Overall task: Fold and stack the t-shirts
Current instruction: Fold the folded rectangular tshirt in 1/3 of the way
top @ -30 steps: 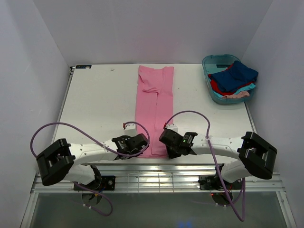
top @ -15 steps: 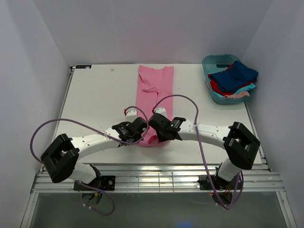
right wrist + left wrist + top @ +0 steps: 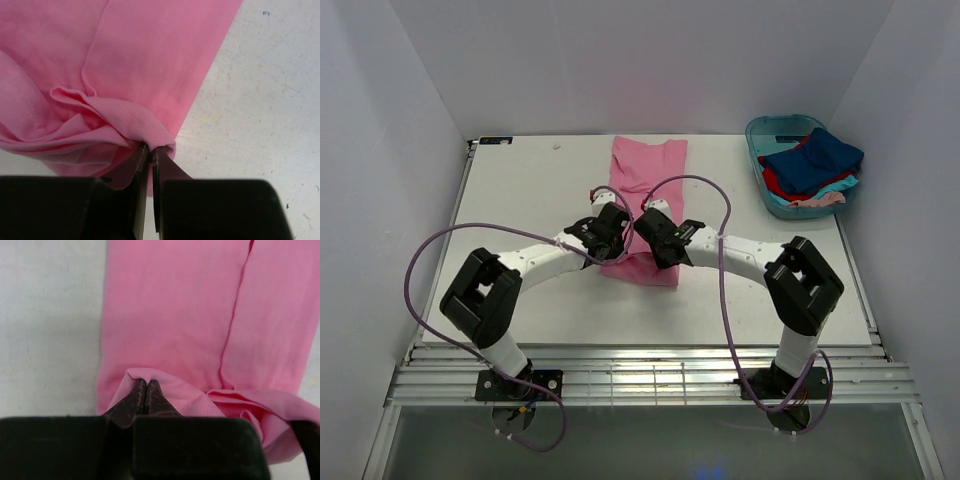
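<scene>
**Shirt mid-table, tub far right**

The shirt [image 3: 648, 175] is lying along the middle of the table [image 3: 520, 200], its near end doubled over on itself. The tub [image 3: 782, 119] is sitting at the far right corner, other shirts [image 3: 815, 162] piled in it.

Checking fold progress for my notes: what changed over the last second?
Both arms carried the near hem of the pink t-shirt away from their bases, doubling it over itself. The left gripper and right gripper stayed shut on the hem. The teal tub and the other t-shirts did not move.
</scene>
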Motion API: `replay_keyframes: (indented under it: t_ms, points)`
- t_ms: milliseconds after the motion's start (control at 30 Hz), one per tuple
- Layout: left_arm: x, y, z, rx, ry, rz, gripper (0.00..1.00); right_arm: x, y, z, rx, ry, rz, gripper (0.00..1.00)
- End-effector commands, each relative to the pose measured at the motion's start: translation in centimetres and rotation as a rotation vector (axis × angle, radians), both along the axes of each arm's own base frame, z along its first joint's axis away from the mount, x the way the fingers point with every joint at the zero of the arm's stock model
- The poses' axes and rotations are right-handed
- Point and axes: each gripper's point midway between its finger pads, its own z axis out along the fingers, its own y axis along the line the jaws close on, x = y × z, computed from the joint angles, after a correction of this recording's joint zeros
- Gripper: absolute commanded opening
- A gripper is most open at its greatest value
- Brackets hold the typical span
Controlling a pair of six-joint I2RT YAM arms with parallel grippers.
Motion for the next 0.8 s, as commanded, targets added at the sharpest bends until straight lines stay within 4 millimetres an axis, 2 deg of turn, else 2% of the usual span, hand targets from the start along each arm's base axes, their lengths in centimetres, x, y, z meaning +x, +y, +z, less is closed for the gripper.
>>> replay_keyframes:
  t_ms: [0,67,100,167,200,233,300,467,500,567,633,667,700,767]
  points:
    - [3.7,-1.2,2.4,-0.018,-0.084,-0.045,0.00,2.8,1.7,1.5,-0.007,-0.075,0.043,0.08]
    - [5.5,-0.7,3.1,-0.022,-0.100,-0.019,0.00,4.0,1.4,1.5,-0.015,-0.083,0.033,0.08]
    - [6.0,-0.5,2.4,-0.020,-0.082,-0.022,0.00,4.4,1.4,1.2,-0.023,-0.080,0.032,0.08]
    - [7.7,0.0,2.9,-0.037,-0.091,0.001,0.00,6.0,1.3,1.7,-0.022,-0.093,0.023,0.08]
    - [8.2,0.2,2.0,-0.031,-0.074,0.005,0.00,6.5,1.2,1.3,-0.030,-0.090,0.019,0.08]
    - [9.2,0.2,2.6,-0.046,-0.083,0.006,0.00,7.2,1.4,1.9,-0.024,-0.104,0.020,0.08]
    - [10.2,0.4,1.9,-0.040,-0.069,0.006,0.00,8.4,0.9,1.9,-0.029,-0.107,0.006,0.08]
    - [13.0,0.3,3.1,-0.054,-0.105,0.013,0.00,11.5,0.2,3.3,-0.014,-0.138,-0.016,0.08]
    - [13.5,0.4,3.3,-0.059,-0.108,0.016,0.00,12.0,0.0,3.1,-0.017,-0.136,-0.018,0.08]
    - [14.3,0.5,2.7,-0.066,-0.098,0.012,0.00,13.4,-0.2,3.7,-0.012,-0.150,-0.022,0.08]
    - [15.6,0.3,3.4,-0.076,-0.115,0.009,0.00,14.4,-0.2,3.1,-0.015,-0.141,-0.020,0.08]
    - [15.9,0.2,2.7,-0.066,-0.106,0.003,0.00,15.0,-0.5,3.1,-0.011,-0.140,-0.022,0.08]
    - [16.8,0.1,3.5,-0.072,-0.127,0.004,0.00,15.8,-0.2,3.1,-0.014,-0.147,-0.018,0.08]
    - [17.5,0.0,2.8,-0.065,-0.115,0.001,0.00,16.8,-0.5,3.0,-0.016,-0.149,-0.020,0.08]
